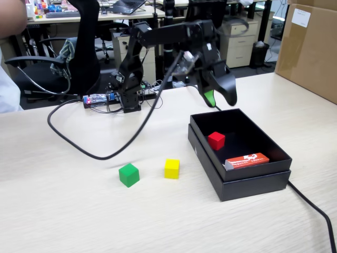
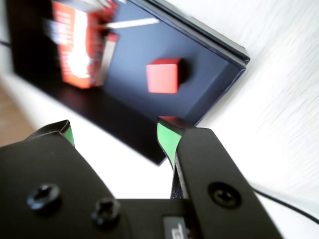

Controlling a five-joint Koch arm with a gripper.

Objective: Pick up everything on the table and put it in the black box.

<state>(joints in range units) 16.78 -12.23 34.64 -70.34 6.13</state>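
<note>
The red cube (image 1: pixel 216 140) lies on the floor of the black box (image 1: pixel 263 185), toward the box's far left part in the fixed view; in the wrist view it (image 2: pixel 162 75) shows plainly though a little soft. The green cube (image 1: pixel 128 174) and the yellow cube (image 1: pixel 171 168) sit on the bare table (image 1: pixel 63 211), near each other but apart, left of the box and toward the table's near edge. Neither shows in the wrist view.

The box stands on the right half of the table. An orange-red packet (image 1: pixel 247 160) with white print lies inside, against the near wall; in the wrist view it (image 2: pixel 77 45) is smeared by blur and cut by the top edge, so the print cannot be read. The box's near left corner is out of the frame there.

The hand (image 1: pixel 221 99) hangs in the air above the far end of the box, touching nothing. Its jaws are spread with nothing between them; the wrist view shows the gap (image 2: pixel 115 135), with green pads on the inner faces. In the fixed view one jaw partly covers the other.

A black cable (image 1: pixel 100 154) loops across the table from the arm's base (image 1: pixel 129 103) near the far edge. A brown cardboard box (image 1: pixel 310 47) at the far right corner is cut off by the frame.
</note>
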